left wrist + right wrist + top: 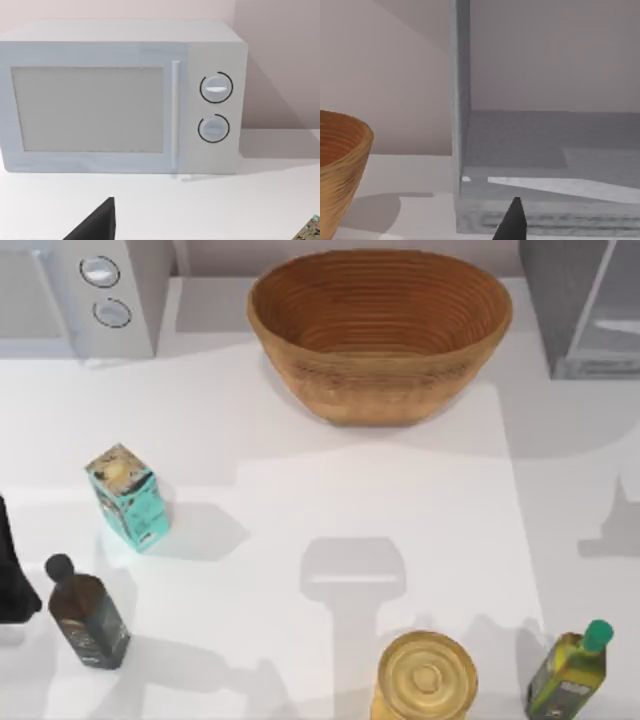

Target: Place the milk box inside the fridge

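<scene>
Fridge (pixel 545 150) stands open just before right pincer (pixel 512 222), whose grip I cannot tell.

The fridge (pixel 580 310) is a grey metallic cabinet standing at the far right corner of the surface (pixel 330 520). From the right wrist view its interior lies open, showing a grey floor and pale back wall.
</scene>
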Robot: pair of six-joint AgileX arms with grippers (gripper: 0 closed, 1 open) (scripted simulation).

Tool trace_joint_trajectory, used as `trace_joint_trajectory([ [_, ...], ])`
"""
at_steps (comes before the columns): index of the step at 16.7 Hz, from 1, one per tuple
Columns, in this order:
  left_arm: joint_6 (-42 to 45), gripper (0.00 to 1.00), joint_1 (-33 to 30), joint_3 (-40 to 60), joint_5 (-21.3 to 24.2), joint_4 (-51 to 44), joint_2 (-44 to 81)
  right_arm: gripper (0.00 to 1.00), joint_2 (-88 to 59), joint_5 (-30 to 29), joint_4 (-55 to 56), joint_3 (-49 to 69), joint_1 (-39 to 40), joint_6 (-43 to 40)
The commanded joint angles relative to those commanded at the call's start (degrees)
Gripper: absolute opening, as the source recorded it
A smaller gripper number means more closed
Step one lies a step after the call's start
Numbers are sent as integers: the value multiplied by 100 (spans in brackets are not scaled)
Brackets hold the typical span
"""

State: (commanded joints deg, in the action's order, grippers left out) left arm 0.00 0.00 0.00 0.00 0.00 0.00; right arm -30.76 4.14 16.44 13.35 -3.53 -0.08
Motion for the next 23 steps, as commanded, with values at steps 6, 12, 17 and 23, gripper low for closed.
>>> trace_joint_trajectory([
  [6, 0, 100, 0, 0, 0, 0, 0, 0, -3508, 473, 1948, 1603, -361, 74],
  [12, 0, 100, 0, 0, 0, 0, 0, 0, -6761, 846, 3747, 3071, -784, 155],
  [17, 0, 100, 0, 0, 0, 0, 0, 0, -8601, 1008, 4797, 3923, -1097, 153],
  [23, 0, 100, 0, 0, 0, 0, 0, 0, -9380, 1048, 5211, 4259, -1245, 93],
])
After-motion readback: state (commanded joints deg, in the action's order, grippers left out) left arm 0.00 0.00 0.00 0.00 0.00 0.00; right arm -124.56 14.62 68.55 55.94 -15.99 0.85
